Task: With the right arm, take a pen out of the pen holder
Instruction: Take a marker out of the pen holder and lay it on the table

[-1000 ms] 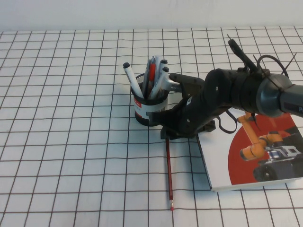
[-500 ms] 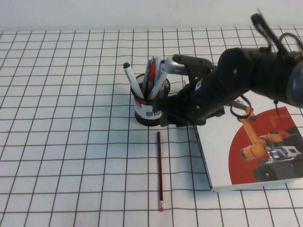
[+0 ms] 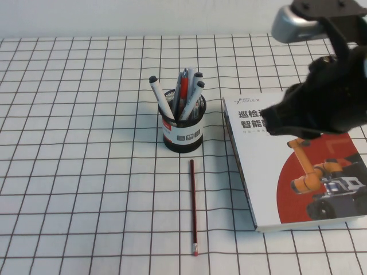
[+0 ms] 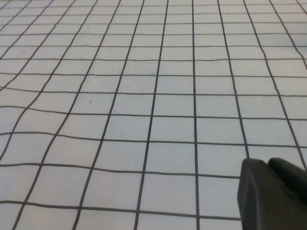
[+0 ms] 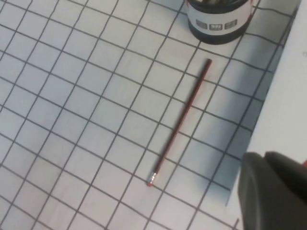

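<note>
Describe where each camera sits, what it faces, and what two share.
High: raised on the robot's side, angled down at table, holder, pencil, book; right arm above the book.
Left wrist: on the left arm, facing the table's grid; left gripper over it.
Right wrist: on the right arm, looking down at pencil and holder; right gripper shut, by the book.
Shared: high and right wrist both show pencil, holder.

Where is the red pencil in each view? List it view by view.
High view: red pencil lies on the cloth just in front of the pen holder.
Left wrist view: not in it; only cloth and the left gripper.
Right wrist view: pencil slants away from the pen holder; right gripper, shut, hangs above.
Shared landmark: pen holder.
</note>
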`<state>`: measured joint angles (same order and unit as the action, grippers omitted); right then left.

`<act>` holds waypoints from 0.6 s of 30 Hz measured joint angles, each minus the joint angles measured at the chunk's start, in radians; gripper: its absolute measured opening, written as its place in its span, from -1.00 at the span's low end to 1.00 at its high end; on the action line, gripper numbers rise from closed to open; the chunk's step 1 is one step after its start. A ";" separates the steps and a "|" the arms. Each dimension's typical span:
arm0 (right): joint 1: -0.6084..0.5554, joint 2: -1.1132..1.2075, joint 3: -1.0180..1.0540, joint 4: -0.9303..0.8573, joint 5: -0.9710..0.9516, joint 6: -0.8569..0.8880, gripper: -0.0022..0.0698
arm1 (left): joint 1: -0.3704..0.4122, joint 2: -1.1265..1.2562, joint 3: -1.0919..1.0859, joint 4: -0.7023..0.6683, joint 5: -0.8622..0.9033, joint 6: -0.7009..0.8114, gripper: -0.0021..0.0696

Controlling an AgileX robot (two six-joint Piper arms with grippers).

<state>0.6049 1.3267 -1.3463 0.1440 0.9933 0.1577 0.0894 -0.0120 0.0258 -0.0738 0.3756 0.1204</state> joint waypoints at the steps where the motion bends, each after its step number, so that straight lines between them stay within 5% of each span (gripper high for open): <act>1: 0.000 -0.040 0.021 -0.004 0.006 -0.003 -0.98 | 0.000 0.000 0.000 0.000 0.000 0.000 -0.95; 12: 0.000 -0.384 0.239 -0.076 0.158 -0.024 -0.98 | 0.000 0.000 0.000 0.000 0.000 0.000 -0.95; 18: 0.000 -0.435 0.381 -0.189 0.077 -0.024 -0.98 | 0.000 0.000 0.000 0.000 0.000 0.000 -0.95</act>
<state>0.6049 0.8916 -0.9652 -0.0449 1.0700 0.1339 0.0894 -0.0120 0.0258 -0.0738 0.3756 0.1204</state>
